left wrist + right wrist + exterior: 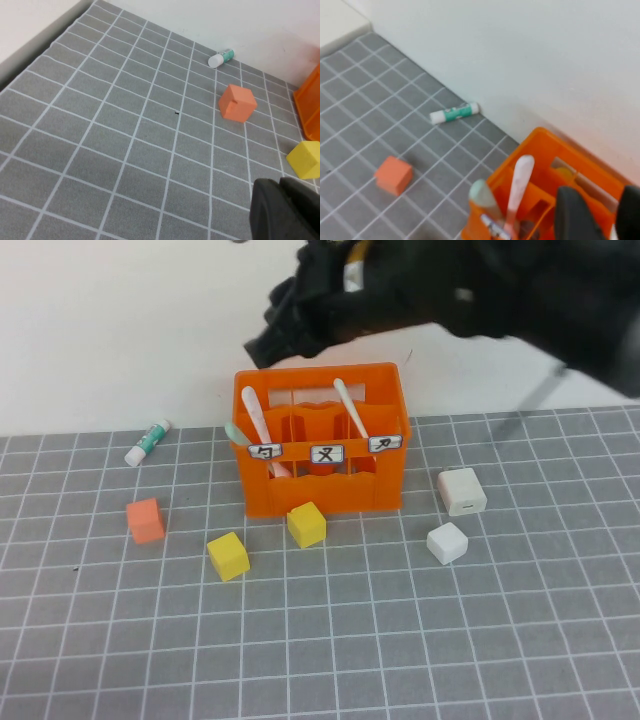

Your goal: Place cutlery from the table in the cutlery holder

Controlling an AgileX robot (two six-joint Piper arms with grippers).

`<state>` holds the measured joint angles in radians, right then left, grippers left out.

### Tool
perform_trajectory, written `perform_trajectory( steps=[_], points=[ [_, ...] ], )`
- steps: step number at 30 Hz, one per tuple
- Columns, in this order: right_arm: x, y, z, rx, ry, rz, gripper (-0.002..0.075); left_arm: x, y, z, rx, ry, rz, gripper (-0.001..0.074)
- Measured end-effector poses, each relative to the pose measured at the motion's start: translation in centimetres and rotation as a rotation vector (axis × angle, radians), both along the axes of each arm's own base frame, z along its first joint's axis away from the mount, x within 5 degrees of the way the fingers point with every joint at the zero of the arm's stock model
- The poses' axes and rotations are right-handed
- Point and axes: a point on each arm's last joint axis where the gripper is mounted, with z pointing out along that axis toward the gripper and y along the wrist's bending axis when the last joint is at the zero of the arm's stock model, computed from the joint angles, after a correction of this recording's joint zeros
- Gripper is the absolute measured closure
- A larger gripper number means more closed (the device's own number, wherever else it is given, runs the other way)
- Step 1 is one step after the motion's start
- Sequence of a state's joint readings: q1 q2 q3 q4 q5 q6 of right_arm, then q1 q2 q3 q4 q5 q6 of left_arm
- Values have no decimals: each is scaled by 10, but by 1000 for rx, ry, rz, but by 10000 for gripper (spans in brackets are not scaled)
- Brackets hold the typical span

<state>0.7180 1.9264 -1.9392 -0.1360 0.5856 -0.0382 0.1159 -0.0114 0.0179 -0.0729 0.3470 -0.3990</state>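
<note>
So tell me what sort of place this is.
Probably a lab test bench for robot practice, not a kitchen. The table is a grey gridded mat against a bare white wall, loose coloured cubes lie around an orange cutlery holder, and a black robot arm's right claw hangs above it.

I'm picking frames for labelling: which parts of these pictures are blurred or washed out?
High view: the right gripper above the cutlery holder is smeared dark, its outline lost. Right wrist view: soft throughout, with the pale pink spoon hazy. Left wrist view: the table is sharp and evenly lit, while the left gripper is blurred.
</note>
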Motion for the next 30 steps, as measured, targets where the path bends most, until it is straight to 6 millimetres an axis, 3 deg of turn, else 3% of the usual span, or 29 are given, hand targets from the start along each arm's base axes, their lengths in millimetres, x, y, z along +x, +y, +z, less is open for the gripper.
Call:
perform_trajectory(
  steps=[11,20,25,30],
  points=[
    [-111,-77,7,72,-105,102,715,0,0,0,2,0,-1,736],
    [-184,-151,5,-132,41,81,727,0,0,0,2,0,-1,736],
    [-216,-185,8,-128,-131,97,727,0,0,0,2,0,-1,736],
    [-243,-217,-9,-101,-256,61,727,0,0,0,2,0,-1,736]
  ],
)
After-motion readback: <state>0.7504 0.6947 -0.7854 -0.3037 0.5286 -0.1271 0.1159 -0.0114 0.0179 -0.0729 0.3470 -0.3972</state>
